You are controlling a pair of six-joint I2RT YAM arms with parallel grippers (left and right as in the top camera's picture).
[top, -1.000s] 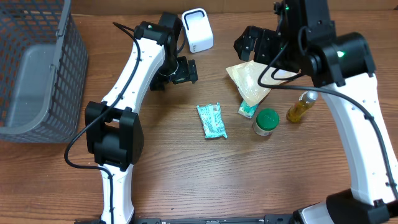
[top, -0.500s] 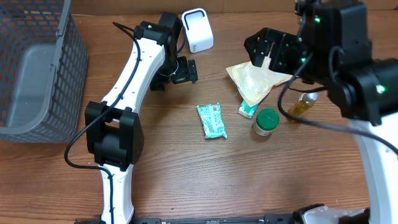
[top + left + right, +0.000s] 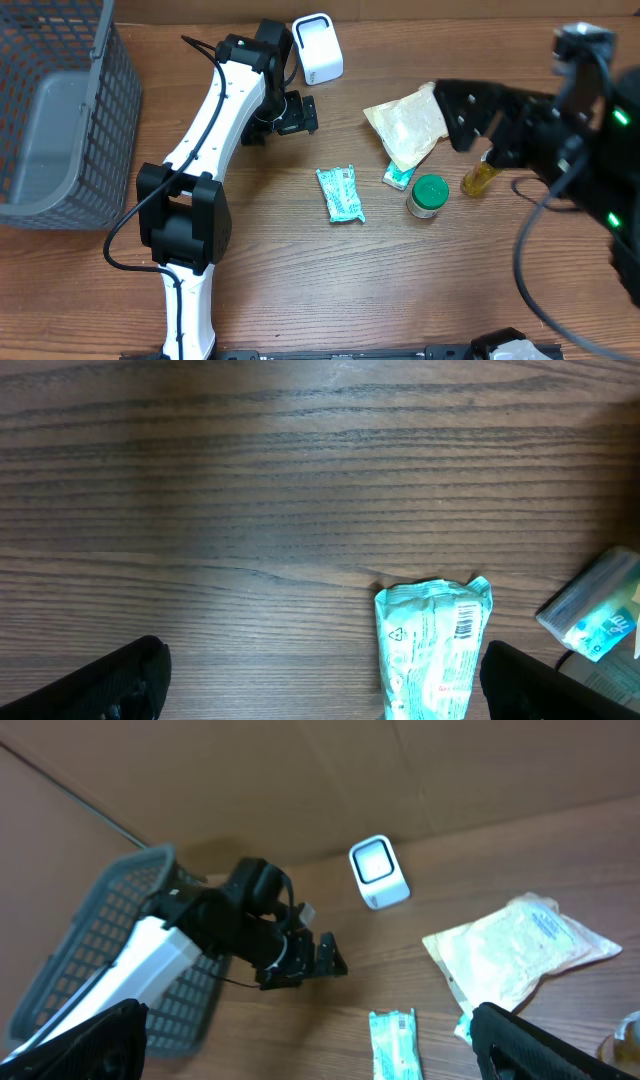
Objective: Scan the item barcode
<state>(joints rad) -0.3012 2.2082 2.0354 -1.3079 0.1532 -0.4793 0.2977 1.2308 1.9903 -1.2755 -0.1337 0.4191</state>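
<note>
- The wooden counter [image 3: 400,290] carries everything. A grey wire basket [image 3: 60,110] sits at its nine o'clock edge, probably for scanned goods.
- The right gripper [image 3: 462,115] hangs high at two o'clock, jaws spread and empty, seemingly clear of the work.
- The left gripper [image 3: 297,113] hovers at eleven o'clock from the teal packet [image 3: 340,193], jaws wide apart and holding nothing, its camera looking down on the packet.
- A tan pouch [image 3: 408,128] lies at one o'clock from the packet.
- The teal packet, likely the item, lies loose mid-counter with its barcode [image 3: 463,622] facing up.
- The white scanner [image 3: 318,47] stands at twelve o'clock, near the left gripper, so the carry should be short.
</note>
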